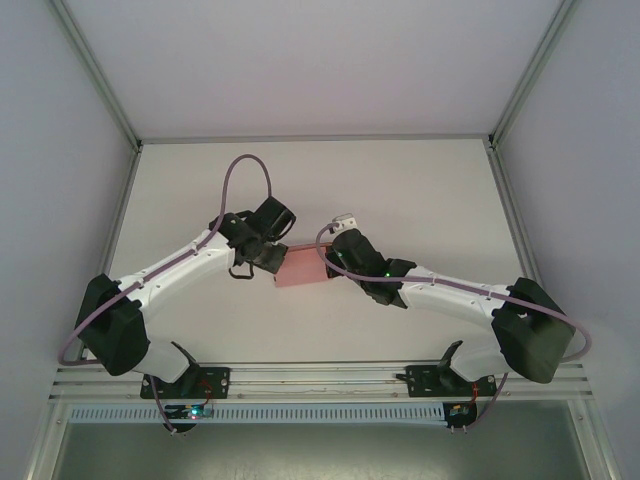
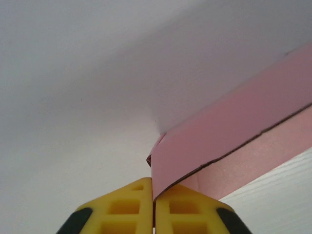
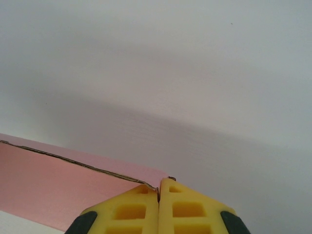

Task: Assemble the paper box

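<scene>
Pink thin card: paper box (image 1: 302,268), at the middle of the desk (image 1: 400,190), between the arms. Left fingers (image 2: 126,207) clamped on its left corner; right fingers (image 3: 190,209) clamped on its right edge. Handling, as judged: move both pinches in step, fold along creases, avoid tearing.

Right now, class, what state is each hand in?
The left hand is closed, pinching the paper box by an edge.
The right hand is closed on the paper box's corner.
</scene>
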### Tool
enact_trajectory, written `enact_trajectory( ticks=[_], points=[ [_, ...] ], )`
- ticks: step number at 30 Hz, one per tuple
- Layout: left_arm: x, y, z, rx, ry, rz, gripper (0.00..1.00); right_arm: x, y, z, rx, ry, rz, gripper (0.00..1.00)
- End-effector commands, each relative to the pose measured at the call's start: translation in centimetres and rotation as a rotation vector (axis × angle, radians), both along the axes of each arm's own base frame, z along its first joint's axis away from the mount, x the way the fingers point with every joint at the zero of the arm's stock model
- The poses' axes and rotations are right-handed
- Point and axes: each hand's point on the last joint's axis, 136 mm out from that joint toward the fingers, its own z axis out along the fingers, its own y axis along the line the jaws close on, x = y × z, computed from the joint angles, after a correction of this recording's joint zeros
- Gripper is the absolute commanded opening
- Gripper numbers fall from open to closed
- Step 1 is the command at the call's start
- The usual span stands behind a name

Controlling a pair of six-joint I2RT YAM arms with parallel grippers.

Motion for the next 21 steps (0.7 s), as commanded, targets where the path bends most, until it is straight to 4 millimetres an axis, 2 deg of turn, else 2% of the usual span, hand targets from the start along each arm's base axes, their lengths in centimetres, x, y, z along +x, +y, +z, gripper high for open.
enact_trajectory(
  ticks=[1,4,9,13,18,21],
  points=[
    [1.1,0.0,1.5,-0.017,-0.047,0.078,0.00,-1.8,-0.3,-3.2,-0.099,0.098,0.053,0.00],
    [1.8,0.3,1.9,-0.058,-0.038,0.181,0.00,-1.9,-0.3,-3.5,-0.124,0.093,0.060,0.00],
    [1.9,-0.6,1.2,-0.218,0.142,0.301,0.00,-2.3,-0.2,-4.1,-0.167,0.086,0.069,0.00],
    [2.1,-1.3,1.4,-0.340,0.252,0.334,0.00,-2.4,-0.2,-4.8,-0.198,0.091,0.076,0.00],
    [2.4,-0.8,1.7,-0.405,0.325,0.400,0.00,-2.6,-0.3,-5.8,-0.229,0.105,0.093,0.00],
    [3.0,-0.4,1.1,-0.441,0.345,0.439,0.00,-2.6,-0.2,-6.2,-0.235,0.110,0.098,0.00]
  ],
)
